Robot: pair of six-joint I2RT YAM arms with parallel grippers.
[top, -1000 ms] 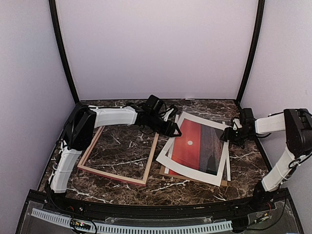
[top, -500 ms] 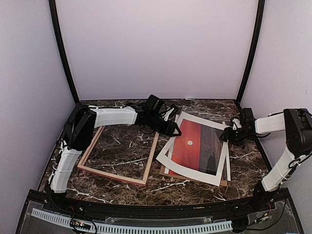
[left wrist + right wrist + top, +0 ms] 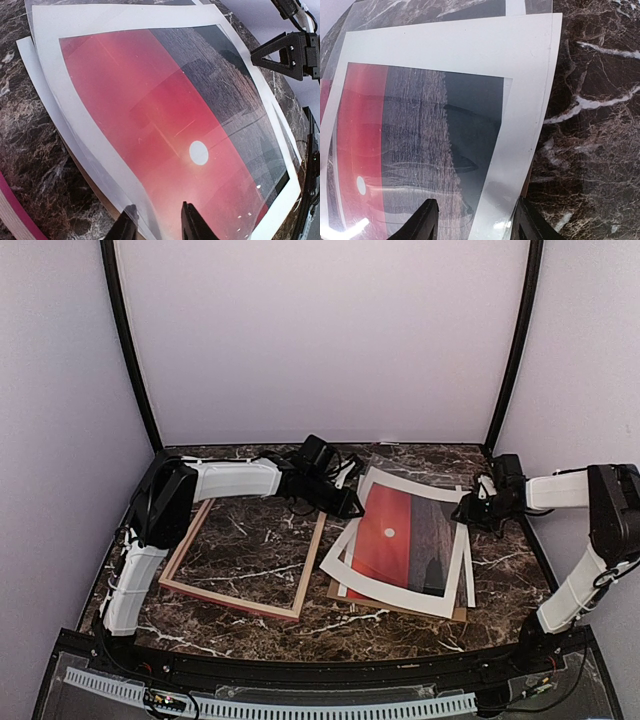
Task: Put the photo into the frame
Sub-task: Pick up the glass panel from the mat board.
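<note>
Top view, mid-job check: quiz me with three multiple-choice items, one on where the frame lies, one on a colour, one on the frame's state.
1. Where does the frame lie relative to the photo?
A. On top of it.
B. Flat on the table, to its left.
C. Under it.

2. The sun in the photo is:
A. White.
B. Black.
C. Green.

3. The frame is:
A. Holding the photo.
B. Holding the mat board.
C. Empty.

Answers:
1 B, its rails rest on the table beside the photo.
2 A, it is a small white disc on red sky.
3 C, bare table shows inside its rails.
</note>
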